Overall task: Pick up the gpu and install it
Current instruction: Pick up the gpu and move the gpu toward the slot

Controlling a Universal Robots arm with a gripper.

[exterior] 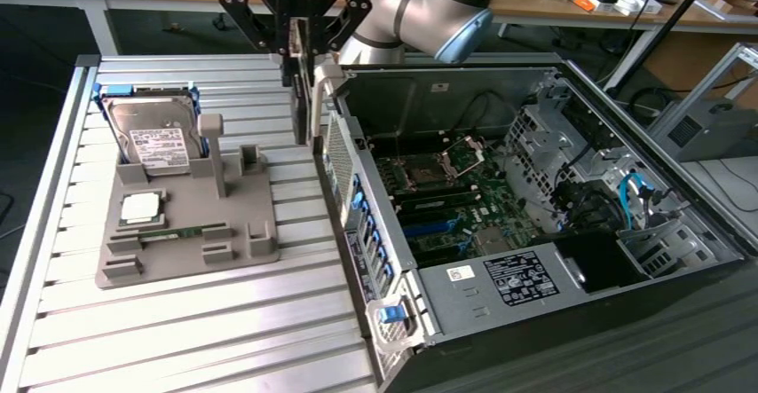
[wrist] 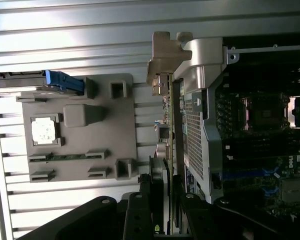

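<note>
The gpu (exterior: pixel 304 100) hangs upright and edge-on from my gripper (exterior: pixel 304 63), which is shut on its upper edge. It is in the air over the gap between the grey fixture (exterior: pixel 255 247) and the side wall of the open computer case (exterior: pixel 355 189), with its lower part below the wall's top edge. In the wrist view the gpu (wrist: pixel 168 130) is a thin dark strip running away from the gripper (wrist: pixel 166 202), with its silver end bracket (wrist: pixel 164 55) at the far end. The black fingers (wrist: pixel 140 210) press on both faces of the card. The motherboard (exterior: pixel 445 189) lies open inside the case.
The grey fixture carries a hard drive (exterior: pixel 154 131) standing on edge, a square processor (exterior: pixel 142 207) and a narrow memory stick (exterior: pixel 177 231). The case's perforated wall (wrist: pixel 195 135) stands right beside the card. The ribbed metal table (exterior: pixel 177 331) lies in front of the fixture.
</note>
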